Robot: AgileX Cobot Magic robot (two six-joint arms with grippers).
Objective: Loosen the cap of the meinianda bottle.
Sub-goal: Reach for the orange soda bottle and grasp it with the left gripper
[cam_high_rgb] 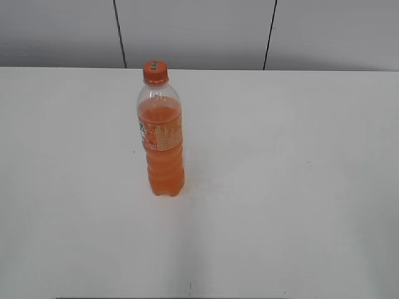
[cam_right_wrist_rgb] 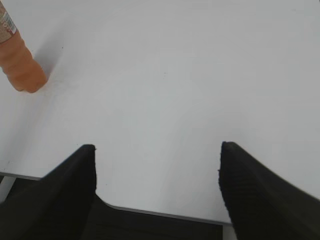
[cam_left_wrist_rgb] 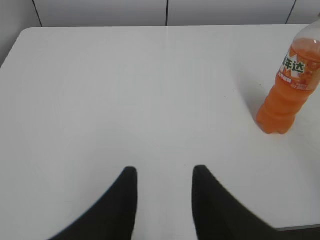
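The meinianda bottle [cam_high_rgb: 162,144] stands upright on the white table, left of the middle, with orange drink and an orange-and-yellow label. Its orange cap [cam_high_rgb: 155,71] is on the neck. The bottle also shows at the right edge of the left wrist view [cam_left_wrist_rgb: 290,85], its cap cut off, and its base shows at the top left of the right wrist view [cam_right_wrist_rgb: 19,62]. My left gripper [cam_left_wrist_rgb: 164,172] is open and empty, well short of the bottle. My right gripper [cam_right_wrist_rgb: 157,147] is open wide and empty near the table's front edge. Neither gripper shows in the exterior view.
The white table [cam_high_rgb: 280,187] runs to a grey panelled wall [cam_high_rgb: 199,31] at the back. Its front edge shows in the right wrist view [cam_right_wrist_rgb: 165,214]. Nothing else stands on the table.
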